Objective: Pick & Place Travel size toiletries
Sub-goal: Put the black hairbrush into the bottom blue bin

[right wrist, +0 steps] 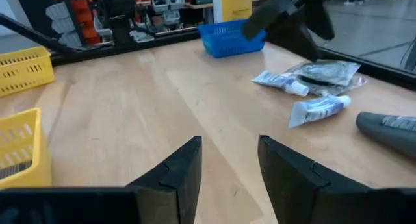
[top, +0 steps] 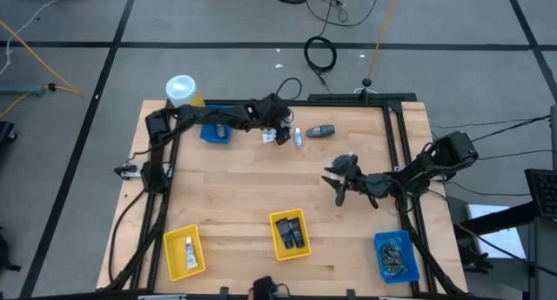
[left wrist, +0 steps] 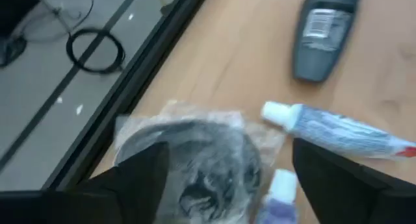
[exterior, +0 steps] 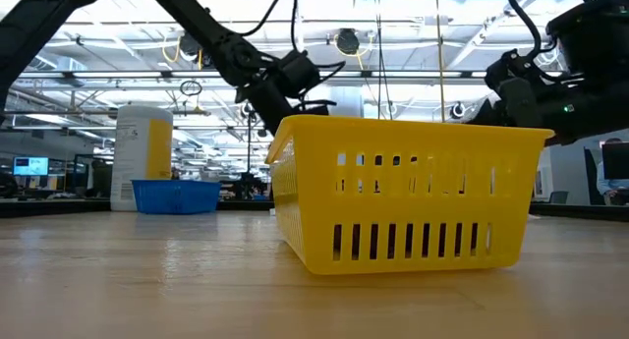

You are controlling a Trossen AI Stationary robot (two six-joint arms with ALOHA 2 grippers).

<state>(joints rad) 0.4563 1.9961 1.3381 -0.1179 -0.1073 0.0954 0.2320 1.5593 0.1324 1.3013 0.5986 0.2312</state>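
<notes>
My left gripper is open near the table's far edge, its fingers on either side of a grey clear-wrapped packet and just above it. Two thin white tubes and a small dark bottle lie flat beside the packet. From overhead this cluster lies right of my left gripper. My right gripper is open and holds nothing. It hovers over bare wood right of centre, facing the packet and my left gripper.
Along the near edge stand a yellow tray holding a white tube, a yellow tray holding dark bottles, and a blue tray with grey packets. Another blue tray and a white-and-yellow canister stand at the far left. Bare wood fills the middle.
</notes>
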